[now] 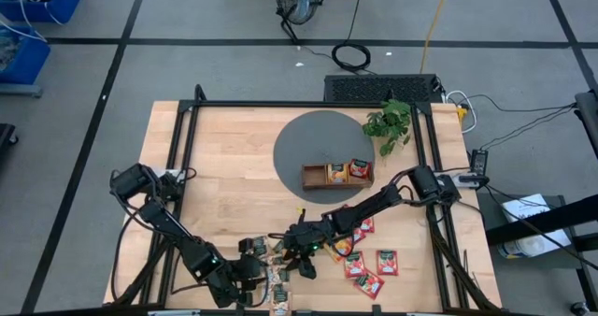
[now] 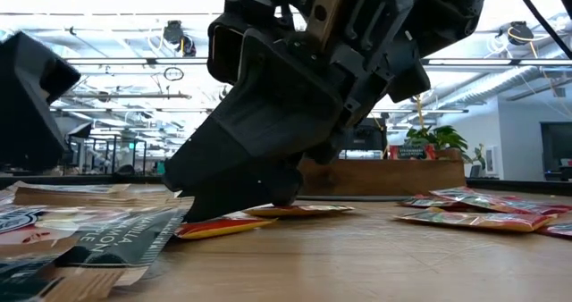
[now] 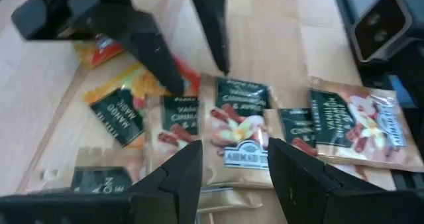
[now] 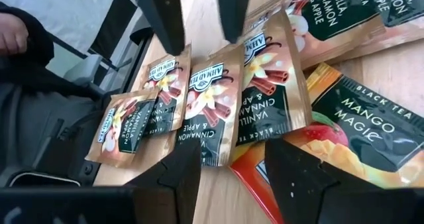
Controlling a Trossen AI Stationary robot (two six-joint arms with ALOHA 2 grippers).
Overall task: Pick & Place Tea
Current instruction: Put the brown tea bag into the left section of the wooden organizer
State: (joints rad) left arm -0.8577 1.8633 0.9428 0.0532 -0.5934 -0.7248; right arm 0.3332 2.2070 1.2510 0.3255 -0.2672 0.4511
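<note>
Grippers left [image 1: 257, 260] and right [image 1: 297, 251], both parted, empty, over beige sachets [image 3: 232, 128]

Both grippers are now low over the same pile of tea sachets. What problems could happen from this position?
1. The left gripper and right gripper stand open and close together over the pile, so the fingers may collide.
2. The beige vanilla sachets overlap like a fan, so one grasp may lift two, or drag neighbours.
3. Some sachets lie near the table's front edge; a push could probably slide them off.
</note>
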